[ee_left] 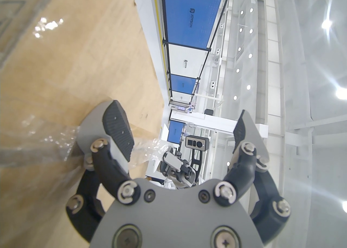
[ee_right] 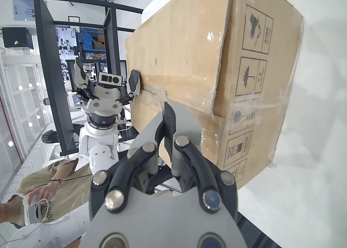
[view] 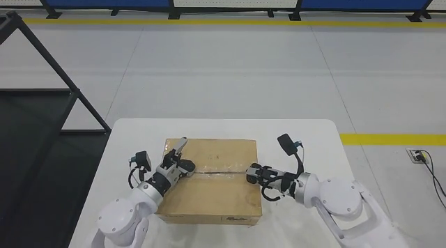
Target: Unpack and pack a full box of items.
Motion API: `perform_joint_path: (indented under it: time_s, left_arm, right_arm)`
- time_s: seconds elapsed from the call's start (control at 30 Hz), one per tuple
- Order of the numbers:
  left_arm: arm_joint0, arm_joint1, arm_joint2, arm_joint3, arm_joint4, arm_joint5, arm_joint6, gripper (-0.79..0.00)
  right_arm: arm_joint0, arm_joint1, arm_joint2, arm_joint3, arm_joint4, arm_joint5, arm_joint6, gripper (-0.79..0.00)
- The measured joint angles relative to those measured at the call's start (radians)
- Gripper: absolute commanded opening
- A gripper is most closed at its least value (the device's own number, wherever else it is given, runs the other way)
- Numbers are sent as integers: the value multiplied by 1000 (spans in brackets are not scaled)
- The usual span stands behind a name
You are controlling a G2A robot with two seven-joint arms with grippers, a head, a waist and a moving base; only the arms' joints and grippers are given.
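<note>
The box seam runs left-right between my left gripper, fingers spread empty, and right gripper, fingers shut.

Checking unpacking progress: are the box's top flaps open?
No, the box is closed on top, with tape over its seam.

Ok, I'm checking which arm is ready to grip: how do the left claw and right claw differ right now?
The left claw is open, fingers spread wide; the right claw is shut, fingers pressed together. The left claw has one pad against the top of the box; the right claw points its closed tip at that top. Both sit at the taped seam, at opposite ends.
</note>
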Motion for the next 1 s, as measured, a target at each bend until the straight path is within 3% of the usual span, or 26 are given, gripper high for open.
perform_joint_path:
  time_s: [0.03, 0.57, 0.8, 0.83, 0.87, 0.9, 0.93, 0.97, 1.0]
  left_arm:
    - [1, 0, -1, 0, -1, 0, 0, 0]
    - [12, -1, -6, -11, -9, -2, 1, 0]
    - [16, -1, -9, -24, -14, -3, 0, 0]
    - [18, -1, -9, -26, -13, -4, -1, 0]
    - [19, -1, -9, -28, -13, -5, -2, 0]
    - [20, -1, -10, -29, -12, -6, -2, 0]
    - [21, -1, -11, -30, -13, -7, -2, 0]
    - [21, -1, -11, -30, -14, -7, -1, 0]
    - [21, -1, -12, -30, -16, -8, 0, 0]
  right_arm:
    - [1, 0, -1, 2, 0, 0, 0, 0]
    - [-8, 5, 30, -9, -7, 12, -7, 0]
    - [-48, 6, 79, -85, 46, -82, -60, 0]
    - [-45, 5, 74, -92, 43, -87, -65, -92]
    - [-40, 4, 65, -96, 43, -90, -68, -413]
    - [-29, 0, 51, -96, 48, -92, -70, -529]
    - [-17, -3, 38, -91, 52, -93, -67, -714]
    - [-3, -6, 22, -82, 56, -93, -63, -785]
    - [18, -11, -2, -66, 58, -91, -62, -785]
